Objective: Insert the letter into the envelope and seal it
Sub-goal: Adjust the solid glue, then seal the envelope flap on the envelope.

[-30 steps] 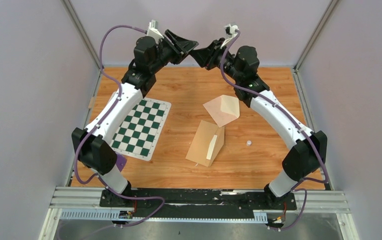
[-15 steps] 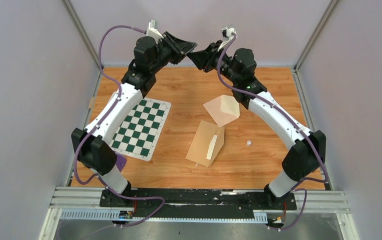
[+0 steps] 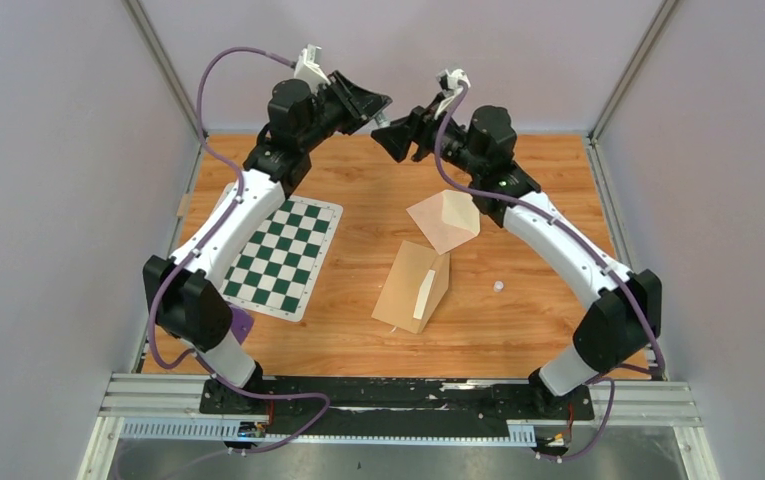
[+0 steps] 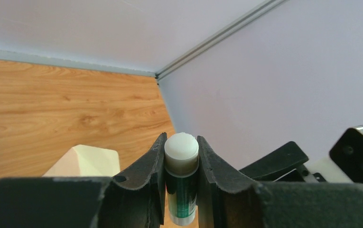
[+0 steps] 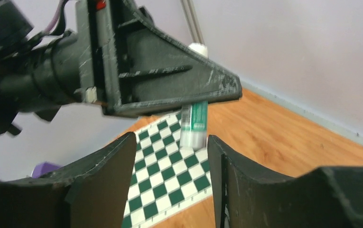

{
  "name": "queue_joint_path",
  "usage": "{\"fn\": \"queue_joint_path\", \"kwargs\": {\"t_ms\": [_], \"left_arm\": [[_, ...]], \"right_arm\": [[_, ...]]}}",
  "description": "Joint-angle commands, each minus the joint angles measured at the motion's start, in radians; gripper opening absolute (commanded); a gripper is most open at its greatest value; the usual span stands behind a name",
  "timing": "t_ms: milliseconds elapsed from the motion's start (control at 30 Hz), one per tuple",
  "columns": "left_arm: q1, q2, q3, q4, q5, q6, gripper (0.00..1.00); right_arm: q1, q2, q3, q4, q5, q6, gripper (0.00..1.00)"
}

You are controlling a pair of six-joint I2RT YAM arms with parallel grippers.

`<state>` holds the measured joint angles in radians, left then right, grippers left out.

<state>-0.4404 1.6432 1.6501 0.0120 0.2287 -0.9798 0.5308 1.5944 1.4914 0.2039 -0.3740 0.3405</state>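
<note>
Above table [image 3: 518,330], left end effector [image 4: 181,142] gripping glue stick [image 4: 181,187], right end effector [image 5: 172,140] spread, empty

Wooden table [image 3: 358,335] bears checkered mat [image 3: 283,255], letter [image 3: 445,222], envelope [image 3: 406,288].

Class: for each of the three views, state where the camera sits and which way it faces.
Top external: above and behind the bases, facing down at the table; both arms show.
Left wrist: looks along the left gripper, shut on the glue stick, toward the far corner.
Right wrist: faces left past the open right gripper at the checkered mat.
Both wrist views share the glue stick.
</note>
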Motion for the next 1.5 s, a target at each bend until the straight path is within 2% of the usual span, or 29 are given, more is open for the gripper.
{"fn": "queue_joint_path", "kwargs": {"t_ms": [0, 133, 200, 333, 400, 467, 600, 733, 867, 1000, 1133, 1300, 1467], "left_arm": [[0.023, -0.064, -0.077, 0.088, 0.069, 0.133, 0.00], [0.036, -0.088, -0.205, 0.128, 0.118, 0.196, 0.00], [0.042, -0.093, -0.284, 0.175, 0.152, 0.236, 0.00], [0.048, -0.070, -0.436, 0.250, 0.261, 0.353, 0.00], [0.048, -0.056, -0.506, 0.273, 0.303, 0.351, 0.00], [0.048, -0.050, -0.586, 0.306, 0.303, 0.302, 0.00], [0.038, -0.031, -0.718, 0.344, 0.322, 0.233, 0.00], [-0.001, 0.018, -0.825, 0.411, 0.338, 0.160, 0.00], [-0.042, 0.073, -0.858, 0.417, 0.302, 0.157, 0.00], [-0.069, 0.128, -0.870, 0.449, 0.294, 0.149, 0.00], [-0.077, 0.197, -0.845, 0.422, 0.300, 0.133, 0.00], [-0.087, 0.260, -0.825, 0.426, 0.331, 0.121, 0.00], [-0.096, 0.298, -0.817, 0.395, 0.316, 0.127, 0.00]], "right_arm": [[-0.059, -0.180, -0.089, -0.116, -0.078, -0.035, 0.61], [-0.129, -0.317, -0.221, -0.292, -0.154, -0.138, 0.63], [-0.170, -0.373, -0.277, -0.454, -0.217, -0.240, 0.55], [-0.186, -0.397, -0.351, -0.827, -0.335, -0.589, 0.17], [-0.186, -0.358, -0.357, -0.953, -0.340, -0.603, 0.01], [-0.187, -0.286, -0.358, -1.018, -0.312, -0.484, 0.00], [-0.234, -0.271, -0.466, -0.977, -0.291, -0.246, 0.00], [-0.290, -0.200, -0.518, -0.980, -0.235, -0.142, 0.00], [-0.380, -0.080, -0.520, -0.963, -0.264, -0.048, 0.00], [-0.399, -0.008, -0.549, -0.944, -0.327, 0.002, 0.00], [-0.369, 0.079, -0.575, -0.911, -0.420, 0.027, 0.00], [-0.275, 0.193, -0.483, -0.856, -0.495, 0.046, 0.00], [-0.234, 0.269, -0.393, -0.829, -0.525, 0.063, 0.00]]}}
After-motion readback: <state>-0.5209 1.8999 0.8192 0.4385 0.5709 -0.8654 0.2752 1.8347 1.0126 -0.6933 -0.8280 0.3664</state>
